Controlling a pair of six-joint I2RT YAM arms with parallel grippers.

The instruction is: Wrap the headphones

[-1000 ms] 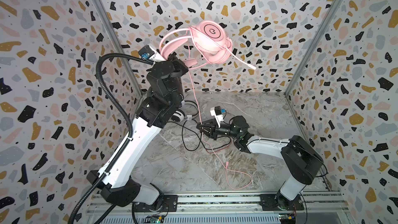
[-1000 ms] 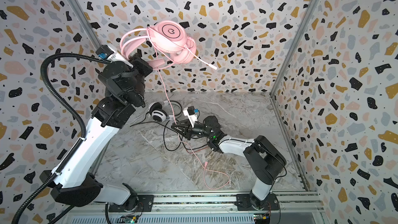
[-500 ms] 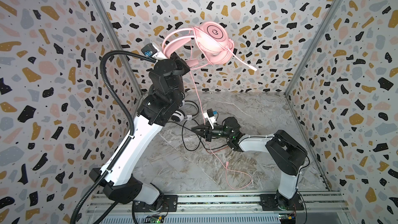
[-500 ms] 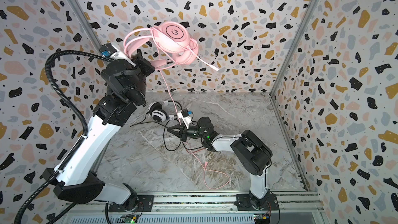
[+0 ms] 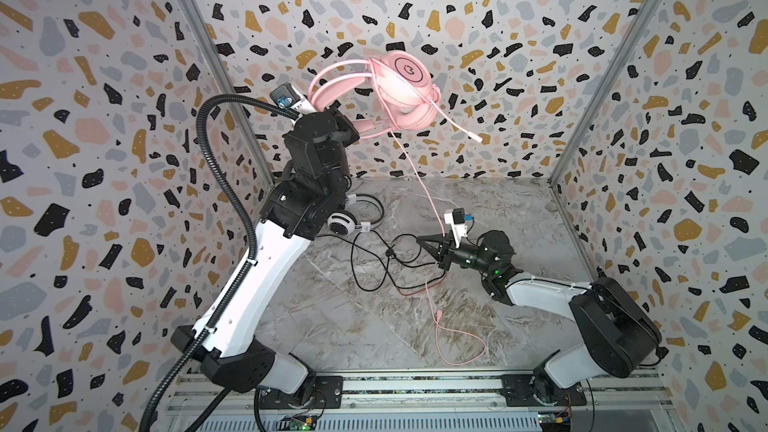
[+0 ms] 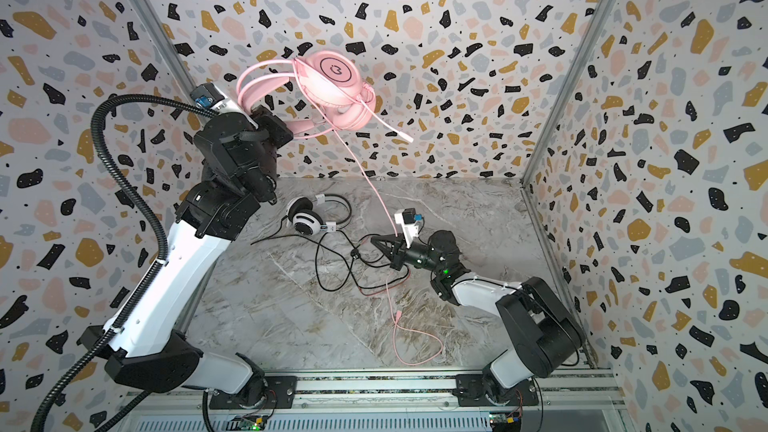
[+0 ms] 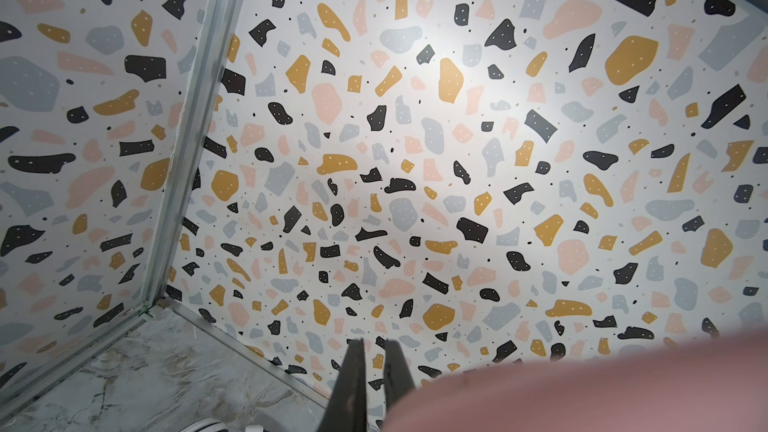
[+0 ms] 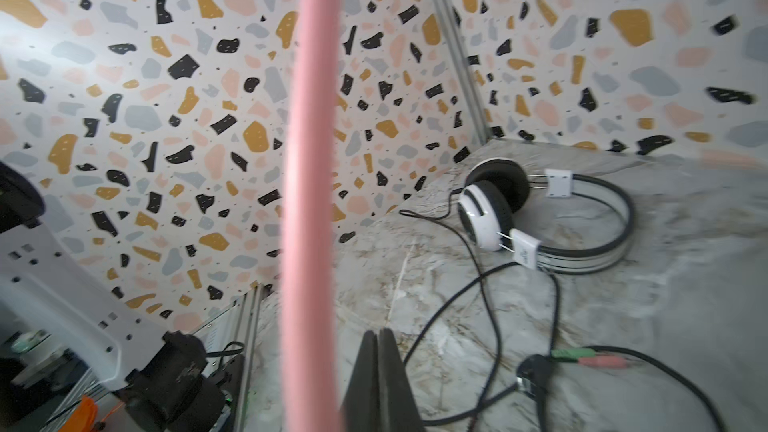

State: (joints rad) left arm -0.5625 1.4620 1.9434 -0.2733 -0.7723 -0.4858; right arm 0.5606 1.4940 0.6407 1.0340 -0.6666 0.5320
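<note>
The pink headphones [image 5: 405,91] [image 6: 332,89] hang high near the back wall, with my left gripper [image 5: 351,131] [image 6: 286,131] shut on their headband. In the left wrist view they are a pink blur [image 7: 582,384] beside the nearly closed left gripper [image 7: 374,340]. Their pink cable [image 5: 419,184] [image 6: 374,189] drops past my right gripper [image 5: 419,239] [image 6: 374,241] to a loop on the table. The right gripper [image 8: 377,331] is shut low over the table, with the pink cable [image 8: 311,184] running beside its fingers, not between the tips. The white headphones [image 5: 345,222] [image 6: 307,220] [image 8: 486,214] lie on the table at the back left.
The white headset's black cable [image 5: 374,268] [image 6: 332,268] sprawls in loops across the marble table [image 5: 353,326], and its green and pink plugs [image 8: 590,357] lie close to my right gripper. Terrazzo-patterned walls enclose three sides. A metal rail [image 5: 415,388] runs along the front.
My right gripper has closed from partly open and drawn back to the right, away from the white headphones. The left arm holds the pink headphones in almost the same place.
</note>
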